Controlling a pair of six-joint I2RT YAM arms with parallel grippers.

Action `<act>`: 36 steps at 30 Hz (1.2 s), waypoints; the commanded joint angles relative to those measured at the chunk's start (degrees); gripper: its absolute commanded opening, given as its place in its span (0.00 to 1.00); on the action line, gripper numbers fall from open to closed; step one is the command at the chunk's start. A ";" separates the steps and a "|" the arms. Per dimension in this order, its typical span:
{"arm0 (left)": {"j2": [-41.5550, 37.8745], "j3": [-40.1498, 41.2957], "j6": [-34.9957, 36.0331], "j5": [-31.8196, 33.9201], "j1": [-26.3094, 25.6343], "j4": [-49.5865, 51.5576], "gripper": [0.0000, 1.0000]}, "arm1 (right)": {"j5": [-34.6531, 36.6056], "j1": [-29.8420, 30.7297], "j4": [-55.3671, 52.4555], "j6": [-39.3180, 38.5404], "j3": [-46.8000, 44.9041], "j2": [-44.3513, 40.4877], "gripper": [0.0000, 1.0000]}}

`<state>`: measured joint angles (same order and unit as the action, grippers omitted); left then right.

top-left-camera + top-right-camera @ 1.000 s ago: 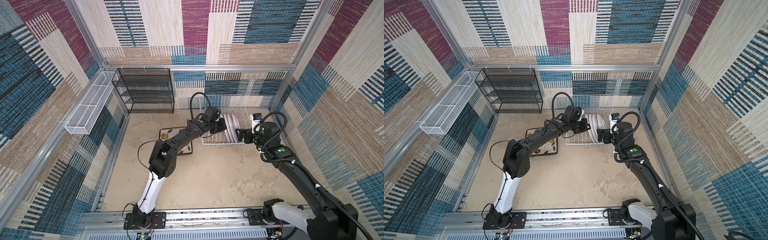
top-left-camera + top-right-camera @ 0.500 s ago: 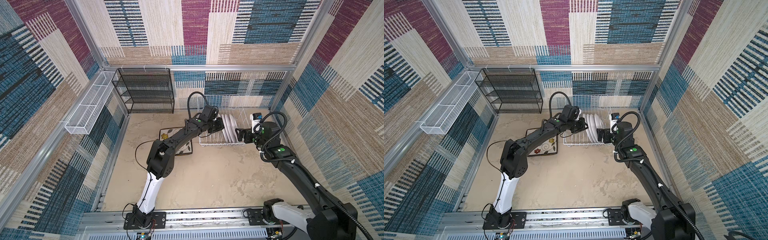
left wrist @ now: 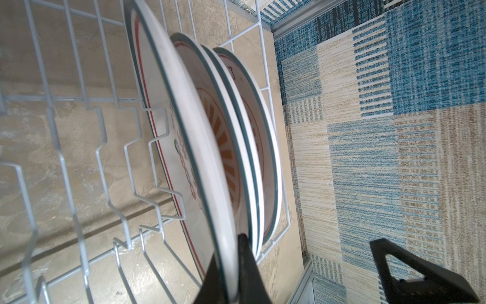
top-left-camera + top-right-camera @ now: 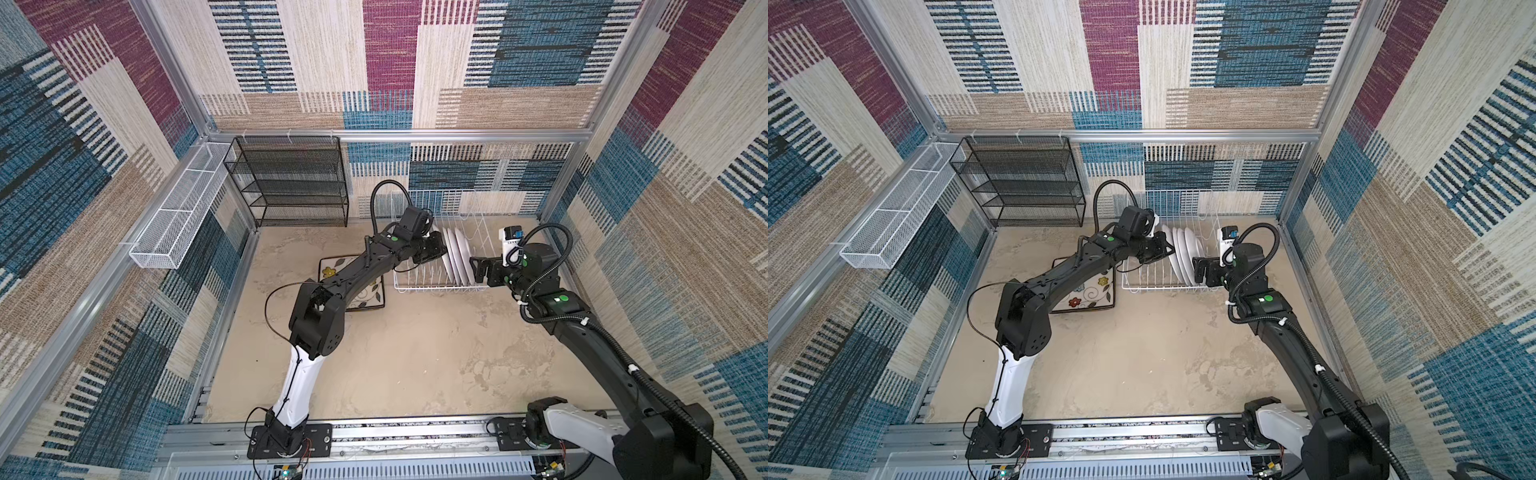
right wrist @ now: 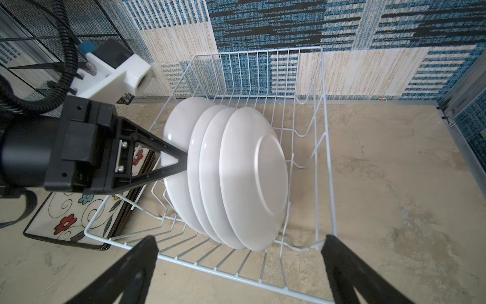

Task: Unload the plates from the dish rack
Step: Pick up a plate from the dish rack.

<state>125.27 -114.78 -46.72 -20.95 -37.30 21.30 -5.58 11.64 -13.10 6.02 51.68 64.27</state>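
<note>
The left gripper [image 5: 184, 161] has its fingers clenched on the rim of the end round plate [image 5: 175, 126], which stands in the dish rack [image 5: 248, 76]. The right gripper [image 4: 478, 269] has its fingers released. The next move probably needs a straight lift.

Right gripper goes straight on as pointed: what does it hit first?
Likely the back of the nearest round plate in the dish rack; the open right gripper faces it. The rack's rim wire may come first: depth unclear.
</note>
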 commanded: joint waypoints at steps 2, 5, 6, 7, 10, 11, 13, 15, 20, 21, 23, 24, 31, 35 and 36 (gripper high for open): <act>-2.21 -0.47 0.36 -1.30 0.68 0.64 0.00 | -0.52 0.05 2.51 0.83 0.26 0.07 1.00; -3.68 0.00 1.40 -1.61 0.83 0.99 0.00 | -0.63 0.05 2.50 0.92 0.35 0.07 1.00; -4.06 -0.06 2.06 -1.41 0.91 1.71 0.00 | -0.66 0.05 2.55 0.95 0.39 0.07 1.00; -4.47 0.04 2.46 -1.20 0.97 2.09 0.00 | -0.65 0.05 2.62 0.86 0.44 0.07 1.00; -5.64 0.77 2.89 -1.52 1.34 2.04 0.00 | -0.82 0.09 2.84 1.00 0.53 0.07 1.00; -5.96 0.91 2.94 -1.76 1.54 1.99 0.00 | -1.00 0.05 2.83 1.05 0.61 0.16 1.00; -6.66 1.15 3.03 -1.98 1.75 1.83 0.00 | -1.09 0.05 2.96 1.10 0.71 0.34 1.00; -7.37 1.43 3.30 -2.42 1.90 1.89 0.00 | -1.31 0.05 2.99 1.25 0.86 0.37 1.00; -9.13 1.96 3.89 -3.46 2.31 2.11 0.00 | -2.02 0.05 3.46 1.45 1.27 0.42 1.00; -9.57 2.09 4.21 -3.33 2.34 2.16 0.00 | -2.15 0.09 3.52 1.49 1.40 0.55 1.00; -10.32 2.24 4.76 -3.27 2.57 2.43 0.00 | -2.40 0.00 3.78 1.62 1.56 0.73 1.00; -10.68 2.47 4.94 -3.26 2.68 2.52 0.00 | -2.59 0.05 3.88 1.70 1.61 0.77 1.00; -13.66 3.94 6.36 -3.16 3.53 2.69 0.00 | -3.74 0.06 4.65 2.32 2.26 0.96 1.00; -15.40 4.22 8.40 -4.08 4.57 2.34 0.00 | -5.02 0.05 5.11 2.76 3.02 1.21 1.00; -15.87 4.18 9.37 -4.05 4.86 2.43 0.00 | -5.53 0.05 5.15 2.81 3.29 1.33 1.00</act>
<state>110.87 -110.56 -41.04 -24.27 -32.97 25.96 -9.26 11.64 -10.57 7.92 54.15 65.36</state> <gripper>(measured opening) 0.084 0.998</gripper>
